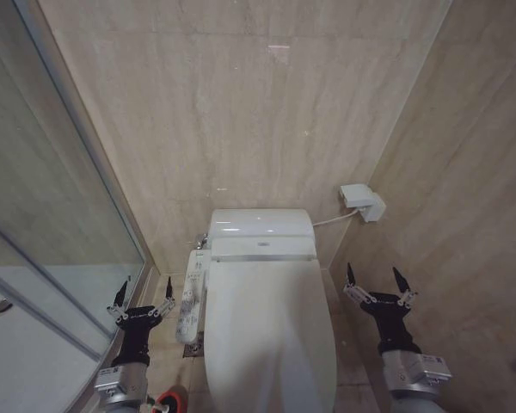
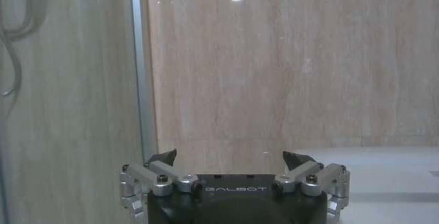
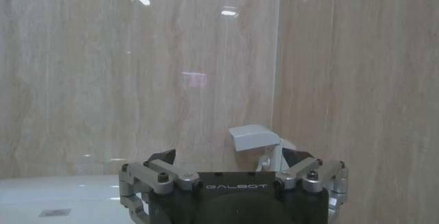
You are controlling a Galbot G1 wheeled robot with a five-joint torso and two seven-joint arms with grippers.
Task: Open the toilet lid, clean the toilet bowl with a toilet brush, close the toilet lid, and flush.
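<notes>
Lid down, both grippers spread and empty

Toilet lid (image 1: 271, 331) is lying shut over the bowl, glossy and white, reaching from the tank (image 1: 261, 225) at the back wall toward your camera at the lower edge of the head view. You are looking down on it with both arms raised at its two sides.

Your left gripper (image 1: 143, 292) is hovering to the left of the toilet, between the shower glass (image 1: 43, 249) and the side control panel (image 1: 190, 297) that is hanging along the lid's left edge. Its fingers are standing spread apart, pinching nothing and touching nothing. In the left wrist view that gripper (image 2: 232, 158) is pointing at the beige wall, with the shower frame (image 2: 141, 70) beside it.

Your right gripper (image 1: 377, 282) is hovering to the right of the lid, near the side wall, fingers likewise spread wide and empty. In the right wrist view this gripper (image 3: 233, 157) is facing the room corner, with a small white wall box (image 3: 254, 136) showing just past its fingertips; the same box (image 1: 363, 202) is sitting on the side wall in the head view, a cable running from it toward the tank.

A red, round object (image 1: 170, 400) is showing at the lower edge of the head view, on the floor left of the toilet, partly hidden by your left arm; you cannot tell what it is holding.
</notes>
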